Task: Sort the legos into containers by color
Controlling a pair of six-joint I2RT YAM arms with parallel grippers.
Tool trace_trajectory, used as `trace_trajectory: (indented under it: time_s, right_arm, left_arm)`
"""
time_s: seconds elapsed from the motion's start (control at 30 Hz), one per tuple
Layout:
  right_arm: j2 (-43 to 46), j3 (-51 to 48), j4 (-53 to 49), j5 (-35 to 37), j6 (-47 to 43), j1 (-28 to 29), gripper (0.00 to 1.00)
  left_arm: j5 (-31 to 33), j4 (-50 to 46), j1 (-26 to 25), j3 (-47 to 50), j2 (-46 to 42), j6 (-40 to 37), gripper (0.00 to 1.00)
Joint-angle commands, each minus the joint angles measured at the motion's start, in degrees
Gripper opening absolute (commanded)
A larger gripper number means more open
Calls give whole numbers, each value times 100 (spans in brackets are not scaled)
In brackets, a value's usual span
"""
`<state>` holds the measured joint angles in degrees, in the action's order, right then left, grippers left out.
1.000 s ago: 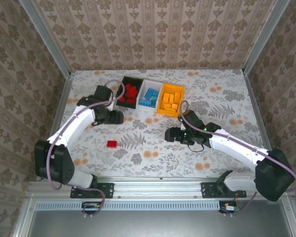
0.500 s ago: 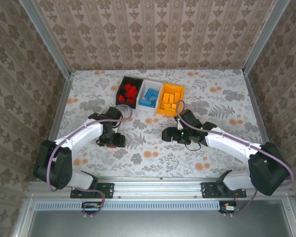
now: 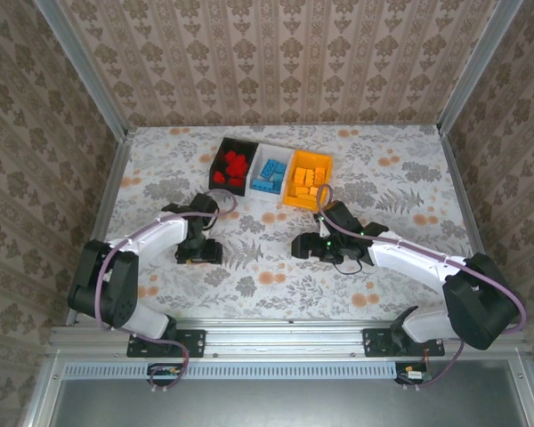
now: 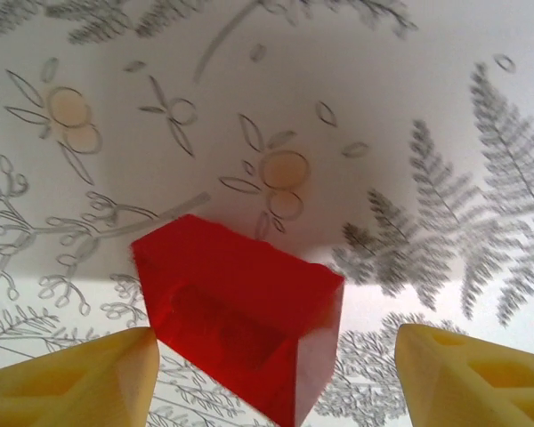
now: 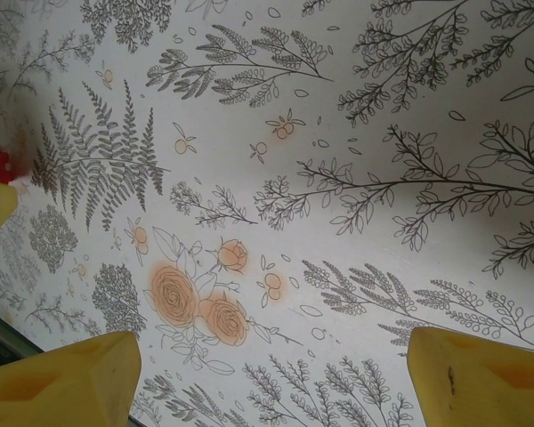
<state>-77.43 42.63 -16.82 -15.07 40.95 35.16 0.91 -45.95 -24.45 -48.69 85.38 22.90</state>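
red lego (image 4: 240, 311) between the left tool (image 4: 276, 378) tips: shiny smooth plastic | tool fingers (image 4: 80, 378): matt yellow plastic, no shine tbh | surface (image 4: 409, 107): matt, flat printed sheet

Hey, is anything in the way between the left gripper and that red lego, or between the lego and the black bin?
Nothing visible does. The red lego lies between the open jaws of the left gripper, and the tablecloth from there to the black bin looks bare.
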Motion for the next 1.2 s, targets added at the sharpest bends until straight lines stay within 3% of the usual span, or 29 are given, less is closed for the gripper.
trace_trajectory:
  time_s: [0.0, 0.13, 0.27, 0.43, 0.6, 0.7, 0.77, 0.87, 1.17]
  right_arm:
    - [-7, -89, 19, -66, 98, 31, 80]
    - [39, -76, -37, -23, 131, 53, 80]
    - [90, -43, -61, 28, 192, 103, 80]
    - [205, -53, -168, 134, 247, 200, 79]
    - [415, -131, -308, 237, 290, 211, 79]
    - [483, -184, -314, 272, 308, 211, 79]
    - [467, -181, -305, 269, 325, 211, 79]
    - [413, -126, -300, 223, 321, 220, 79]
    - [514, -153, -347, 246, 356, 236, 79]
  left_arm:
    - [54, 104, 134, 41, 161, -126, 71]
    - [50, 186, 258, 36, 222, -219, 69]
    - [-43, 317, 340, 5, 293, -268, 58]
    - [-178, 493, 337, -33, 518, -297, 53]
    - [-275, 573, 316, -113, 661, -329, 43]
    - [-284, 548, 310, -132, 639, -332, 42]
    - [-175, 489, 310, -141, 590, -330, 54]
    - [-65, 529, 382, -186, 567, -387, 58]
    - [67, 566, 473, -909, 1217, -668, 58]
